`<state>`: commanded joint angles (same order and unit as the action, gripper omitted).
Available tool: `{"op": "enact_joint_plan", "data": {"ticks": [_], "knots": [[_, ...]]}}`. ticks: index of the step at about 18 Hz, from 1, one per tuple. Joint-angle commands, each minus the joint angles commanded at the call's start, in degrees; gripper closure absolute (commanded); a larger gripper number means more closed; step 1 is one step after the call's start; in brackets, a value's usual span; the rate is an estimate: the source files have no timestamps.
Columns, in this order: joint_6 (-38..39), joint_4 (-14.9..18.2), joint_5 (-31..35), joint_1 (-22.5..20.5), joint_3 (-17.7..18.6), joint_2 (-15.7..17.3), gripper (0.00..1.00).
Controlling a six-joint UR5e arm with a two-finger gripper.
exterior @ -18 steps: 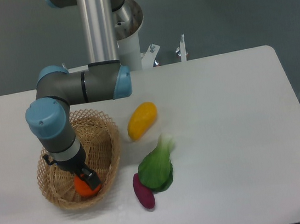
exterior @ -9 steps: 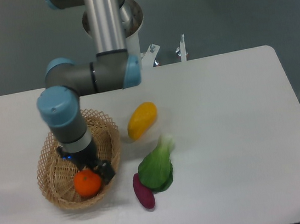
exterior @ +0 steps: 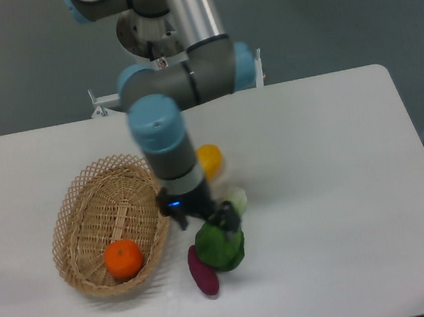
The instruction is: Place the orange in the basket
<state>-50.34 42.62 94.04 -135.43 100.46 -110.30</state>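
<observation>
The small round orange (exterior: 123, 258) lies inside the oval wicker basket (exterior: 78, 208), near its front end, with nothing touching it. My gripper (exterior: 202, 221) has left the basket and now hangs to its right, above the green leafy vegetable (exterior: 221, 246). Its dark fingers point down with nothing between them and look open, though their tips blend into the greens.
An elongated yellow-orange fruit (exterior: 210, 159) sits partly hidden behind my arm. A purple eggplant-like piece (exterior: 202, 270) lies in front of the green vegetable. The robot's base column stands at the table's far edge.
The gripper let go of the orange in the basket, rose out and swung right to above the green vegetable. The orange stays in the basket.
</observation>
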Motion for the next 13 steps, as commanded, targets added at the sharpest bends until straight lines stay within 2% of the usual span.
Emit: {"op": "enact_joint_plan", "data": {"ticks": [3,7,10,13], "knots": [[-4.2,0.7,-0.3,-4.3,-1.1,0.4,0.0],[-12.6,3.3,-1.8,-8.2,-2.4,0.1,0.0],[-19.6,3.4,-1.8,-10.9,-2.5,0.0,0.0],[-22.3,6.8,-2.5,-12.9,-4.0,0.2,0.0]]}}
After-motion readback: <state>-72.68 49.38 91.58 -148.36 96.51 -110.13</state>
